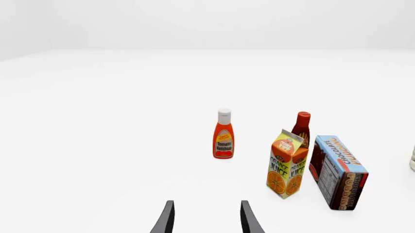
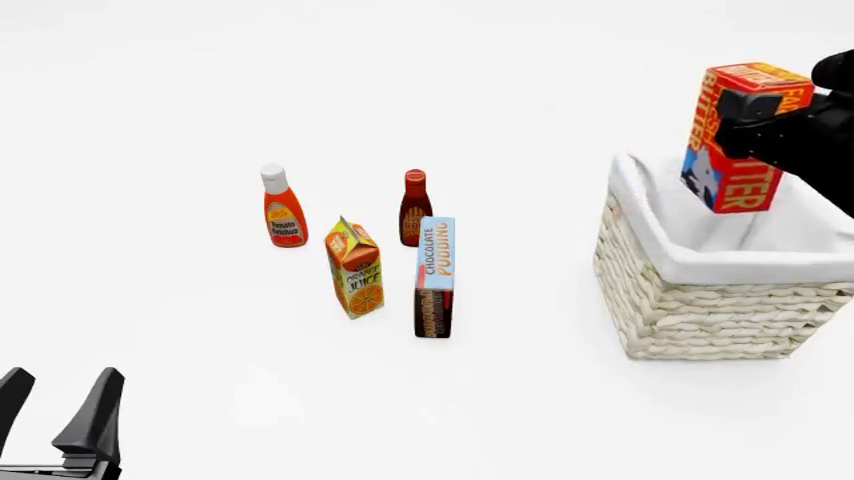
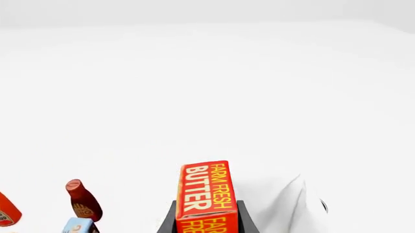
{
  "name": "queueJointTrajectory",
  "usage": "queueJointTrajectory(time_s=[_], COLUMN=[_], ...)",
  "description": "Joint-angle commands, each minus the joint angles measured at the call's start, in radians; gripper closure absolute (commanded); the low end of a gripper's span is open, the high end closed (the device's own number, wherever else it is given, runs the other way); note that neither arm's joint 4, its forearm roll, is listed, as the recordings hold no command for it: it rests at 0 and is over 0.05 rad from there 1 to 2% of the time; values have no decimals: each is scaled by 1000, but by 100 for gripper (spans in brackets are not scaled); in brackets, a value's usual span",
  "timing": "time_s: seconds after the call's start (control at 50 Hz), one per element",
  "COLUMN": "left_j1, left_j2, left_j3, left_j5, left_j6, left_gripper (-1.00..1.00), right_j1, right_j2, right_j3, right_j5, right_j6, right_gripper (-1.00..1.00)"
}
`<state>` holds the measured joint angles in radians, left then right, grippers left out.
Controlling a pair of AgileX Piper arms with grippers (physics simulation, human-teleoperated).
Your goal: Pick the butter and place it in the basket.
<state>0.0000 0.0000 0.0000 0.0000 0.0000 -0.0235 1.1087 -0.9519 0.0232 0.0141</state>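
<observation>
Right tool [image 3: 206, 221] clamped on the butter [image 2: 738, 135], 1 finger on each long side face, carton held in the air above the basket [image 2: 694, 300], about midway between its left and right sides. Reads as a light, stiff carton with slick printed faces, so flat side faces are the right hold; low crush risk, though it could twist in the grip. Left tool [image 1: 206, 218] open, holding nothing, low over the surface [image 2: 200, 380], well apart from the groceries.
</observation>
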Motion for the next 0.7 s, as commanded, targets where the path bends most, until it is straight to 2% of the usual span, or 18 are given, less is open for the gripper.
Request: queueJointTrajectory(time_s=[0.02, 0.7], left_j1=[0, 0], left_j2=[0, 0], left_j3=[0, 0], left_j5=[0, 0], left_j6=[0, 0], left_gripper=[-100, -100], right_j1=[-9, -34], right_j2=[7, 103], right_j3=[9, 27], right_j5=[-60, -159], right_j6=[27, 63], right_gripper=[100, 100])
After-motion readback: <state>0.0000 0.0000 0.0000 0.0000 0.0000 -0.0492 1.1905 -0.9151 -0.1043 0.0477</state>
